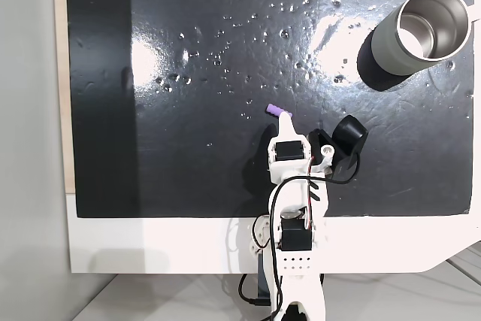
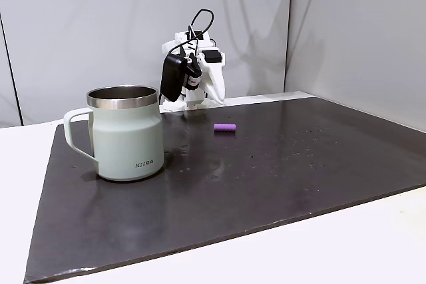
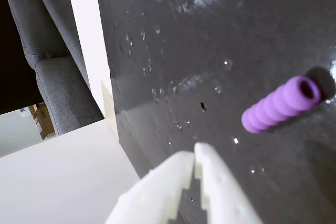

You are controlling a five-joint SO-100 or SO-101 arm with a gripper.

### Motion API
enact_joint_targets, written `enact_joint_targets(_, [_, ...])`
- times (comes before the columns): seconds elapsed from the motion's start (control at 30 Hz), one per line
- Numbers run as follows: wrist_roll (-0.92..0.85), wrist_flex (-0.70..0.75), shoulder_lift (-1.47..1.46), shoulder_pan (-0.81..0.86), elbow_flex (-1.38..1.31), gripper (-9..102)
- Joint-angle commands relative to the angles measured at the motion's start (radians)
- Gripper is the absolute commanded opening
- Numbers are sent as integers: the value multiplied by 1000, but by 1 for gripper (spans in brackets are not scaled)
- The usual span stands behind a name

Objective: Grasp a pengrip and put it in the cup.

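Your gripper (image 3: 195, 160) has its two white fingers (image 3: 170, 179) pressed together at the tips, holding nothing, and it hangs low over the black mat (image 3: 220, 51) in the wrist view. The pengrip (image 3: 281, 103) lies on its side on that mat, off to the right of the fingertips in that view and clear of them, its ribbed purple body resting flat with the open end turned away to the upper right. In a fixed view from above, the pengrip (image 1: 276, 111) sits just ahead of the arm's (image 1: 294, 208) white wrist housing, so it is within easy reach but not lined up between the fingers. The cup (image 1: 421, 31) stands upright at the far right corner of the mat in that view, well apart from both pengrip and arm; in a fixed view from the side its handle faces left and its mouth (image 2: 122, 97) is open upward, ready to receive a drop. You probably need to spread the fingers and shift sideways before descending, because closed tips would only nudge the light tube and let it roll.
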Motion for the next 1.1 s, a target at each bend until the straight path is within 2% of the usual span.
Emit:
enact_joint_targets(0.0, [-72, -5, 6, -83, -5, 0])
enact_joint_targets(0.57, [-34, 2, 8, -63, -8, 0])
enact_joint_targets(0.93, [48, 247, 8, -107, -212, 0])
enact_joint_targets(1.07, [49, 275, -20, -95, -249, 0])
